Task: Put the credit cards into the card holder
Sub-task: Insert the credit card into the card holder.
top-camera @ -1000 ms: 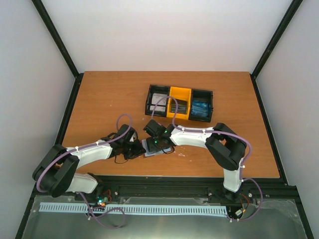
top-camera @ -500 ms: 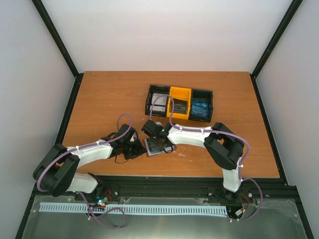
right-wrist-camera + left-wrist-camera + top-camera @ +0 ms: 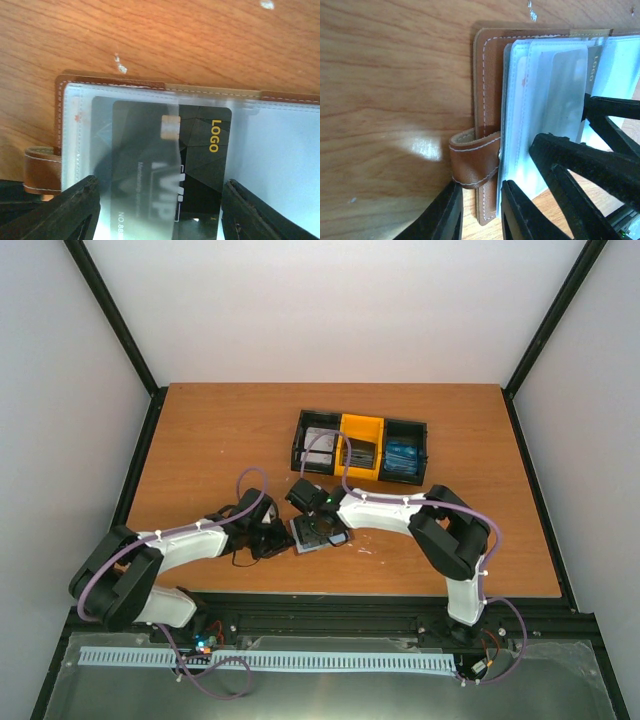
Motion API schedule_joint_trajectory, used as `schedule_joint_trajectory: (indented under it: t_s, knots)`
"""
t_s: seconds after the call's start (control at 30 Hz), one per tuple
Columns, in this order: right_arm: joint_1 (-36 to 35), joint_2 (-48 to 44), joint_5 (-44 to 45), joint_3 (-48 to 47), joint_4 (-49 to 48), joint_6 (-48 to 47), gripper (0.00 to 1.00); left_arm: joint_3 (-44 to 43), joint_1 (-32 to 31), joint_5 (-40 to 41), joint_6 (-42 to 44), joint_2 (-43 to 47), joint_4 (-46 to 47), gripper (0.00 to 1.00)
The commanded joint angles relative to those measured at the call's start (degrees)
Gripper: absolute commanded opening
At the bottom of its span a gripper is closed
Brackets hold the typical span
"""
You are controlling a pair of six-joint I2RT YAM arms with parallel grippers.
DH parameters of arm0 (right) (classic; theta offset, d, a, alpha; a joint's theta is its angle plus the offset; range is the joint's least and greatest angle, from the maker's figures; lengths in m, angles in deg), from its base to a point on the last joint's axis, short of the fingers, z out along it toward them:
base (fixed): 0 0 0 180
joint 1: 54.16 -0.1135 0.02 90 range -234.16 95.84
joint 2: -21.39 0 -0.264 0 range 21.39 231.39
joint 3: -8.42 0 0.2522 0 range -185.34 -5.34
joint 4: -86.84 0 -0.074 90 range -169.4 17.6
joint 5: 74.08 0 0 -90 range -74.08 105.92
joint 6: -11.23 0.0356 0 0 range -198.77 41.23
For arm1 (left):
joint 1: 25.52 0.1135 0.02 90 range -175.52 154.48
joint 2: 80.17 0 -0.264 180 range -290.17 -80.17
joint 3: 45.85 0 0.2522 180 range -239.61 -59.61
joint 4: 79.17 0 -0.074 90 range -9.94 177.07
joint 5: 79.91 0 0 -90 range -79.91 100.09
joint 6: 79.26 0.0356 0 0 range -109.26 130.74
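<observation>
Card holder [image 3: 318, 536] lies open on table [image 3: 220, 440], near front edge, between both arms and apart from tray [image 3: 300, 445]. Left gripper [image 3: 481, 194] clamped on brown strap side of cover. Right gripper [image 3: 160, 189] over clear pockets, fingers spread wide, gripping nothing. Dark card [image 3: 197, 150] marked LOGO lies between them, part hazed under sleeve.
</observation>
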Motion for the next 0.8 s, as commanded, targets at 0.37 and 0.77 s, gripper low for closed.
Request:
schedule_joint_trajectory:
  t_s: [0.37, 0.77]
  knots:
    - [5.9, -5.8, -21.6, 13.5, -18.2, 4.1, 0.64, -0.8, -0.4, 1.2, 1.2, -1.7, 0.6, 0.17]
    - [7.5, -7.0, -26.8, 14.1, -21.2, 5.9, 0.65, -0.9, -0.4, 1.3, 1.1, -2.1, 0.5, 0.17]
